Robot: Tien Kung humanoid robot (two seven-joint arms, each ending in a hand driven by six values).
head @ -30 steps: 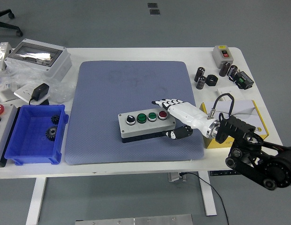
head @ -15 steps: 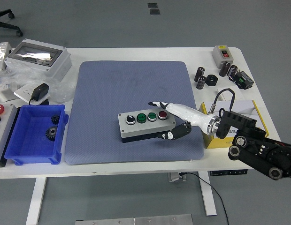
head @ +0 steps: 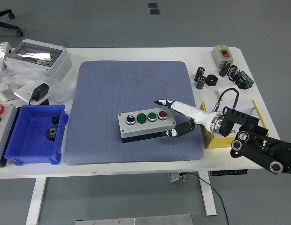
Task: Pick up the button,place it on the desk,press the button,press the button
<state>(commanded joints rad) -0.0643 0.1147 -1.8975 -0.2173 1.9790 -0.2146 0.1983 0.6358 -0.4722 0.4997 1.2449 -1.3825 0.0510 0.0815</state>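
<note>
Button box: the grey rectangular plastic control box (head: 146,124) with one black knob, two green buttons and a red button on top lies flat on the blue-grey mat (head: 131,89), towards the near edge of the white table (head: 136,52).
Right hand: my white-fingered right hand (head: 176,119) sits at the box's right end, fingers stretched above the red button (head: 162,114), thumb low beside the end wall, clamped on nothing.
Left hand: out of sight.
Handling: I judge it rigid, fairly light, smooth-sided; it may skid when pressed.
Hold: I'd pinch across the short end walls, clear of the buttons.
</note>
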